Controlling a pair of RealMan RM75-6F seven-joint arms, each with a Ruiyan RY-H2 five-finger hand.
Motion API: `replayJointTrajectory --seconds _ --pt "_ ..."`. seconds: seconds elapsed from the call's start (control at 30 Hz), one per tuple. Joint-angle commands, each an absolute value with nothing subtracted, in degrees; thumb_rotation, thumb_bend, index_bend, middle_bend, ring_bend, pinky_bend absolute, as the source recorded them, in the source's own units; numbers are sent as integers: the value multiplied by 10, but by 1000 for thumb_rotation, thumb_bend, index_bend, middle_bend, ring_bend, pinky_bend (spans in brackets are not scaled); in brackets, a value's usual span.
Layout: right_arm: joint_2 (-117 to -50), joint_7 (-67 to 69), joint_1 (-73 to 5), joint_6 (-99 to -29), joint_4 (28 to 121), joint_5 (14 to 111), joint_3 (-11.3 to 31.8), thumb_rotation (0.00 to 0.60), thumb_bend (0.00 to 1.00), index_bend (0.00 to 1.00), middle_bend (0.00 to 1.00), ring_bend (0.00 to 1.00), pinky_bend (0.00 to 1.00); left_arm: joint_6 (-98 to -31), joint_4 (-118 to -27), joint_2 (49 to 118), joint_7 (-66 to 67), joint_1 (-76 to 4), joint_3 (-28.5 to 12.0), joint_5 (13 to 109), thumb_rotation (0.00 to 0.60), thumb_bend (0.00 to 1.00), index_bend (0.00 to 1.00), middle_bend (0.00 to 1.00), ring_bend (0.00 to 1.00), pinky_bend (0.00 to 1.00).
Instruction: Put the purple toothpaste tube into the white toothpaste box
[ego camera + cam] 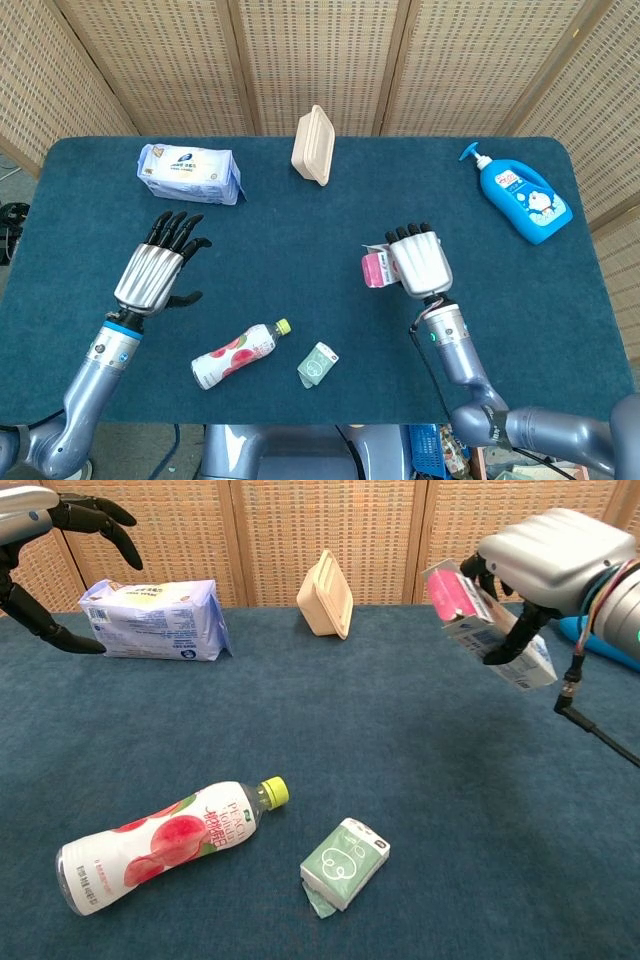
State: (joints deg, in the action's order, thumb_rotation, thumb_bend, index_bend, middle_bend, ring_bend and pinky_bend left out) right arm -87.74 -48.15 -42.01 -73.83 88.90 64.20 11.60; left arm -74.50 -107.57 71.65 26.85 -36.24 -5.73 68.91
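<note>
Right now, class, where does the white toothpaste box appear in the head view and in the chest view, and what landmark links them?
Head view: white toothpaste box right of centre, held above the table by the right hand.
Chest view: the box is at upper right, tilted, in that hand.
Shared landmark: the beige tray at the table's far edge, also seen at top centre.

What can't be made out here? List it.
- Toothpaste box: its far side is hidden by the right hand in both views; whether a tube sits inside can't be told.
- Left hand: cut off by the chest view's left edge.
- Box print: too small.
</note>
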Motion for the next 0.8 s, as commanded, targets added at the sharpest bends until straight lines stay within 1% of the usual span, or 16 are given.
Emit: replayJointTrajectory --seconds 0.03,0.23,0.37,0.5,0.67,0.7,0.77,0.8 --pt "-858 -490 -411 -739 891 640 110 600 137 643 543 451 454 -742 -1071 718 265 -358 -57 691 600 93 292 84 15 0" --pt "-832 -490 -389 -736 893 625 97 600 136 643 543 452 454 -737 -1064 723 265 -350 -50 705 600 92 297 84 15 0" --pt "-825 -493 -373 -734 884 625 77 600 136 643 543 451 454 -739 -1064 728 265 -342 -43 719 600 92 299 84 15 0" --pt "-826 -512 -361 -730 864 619 58 600 136 643 543 452 454 -739 -1061 732 266 -335 -38 730 600 91 297 84 15 0" --pt "-835 -527 -353 -727 852 607 50 600 137 640 543 449 454 -737 -1058 736 265 -330 -38 735 600 91 298 83 15 0" --pt "-837 -530 -352 -726 850 606 49 600 136 630 542 440 454 -737 -1058 736 265 -330 -38 736 600 91 297 83 15 0" --pt "-842 -539 -349 -722 848 595 47 600 135 587 507 391 453 -735 -1057 738 265 -328 -39 736 600 91 295 84 15 0" --pt "-844 -544 -348 -719 848 588 47 600 130 549 456 337 445 -734 -1056 739 264 -328 -39 737 600 92 295 84 15 0"
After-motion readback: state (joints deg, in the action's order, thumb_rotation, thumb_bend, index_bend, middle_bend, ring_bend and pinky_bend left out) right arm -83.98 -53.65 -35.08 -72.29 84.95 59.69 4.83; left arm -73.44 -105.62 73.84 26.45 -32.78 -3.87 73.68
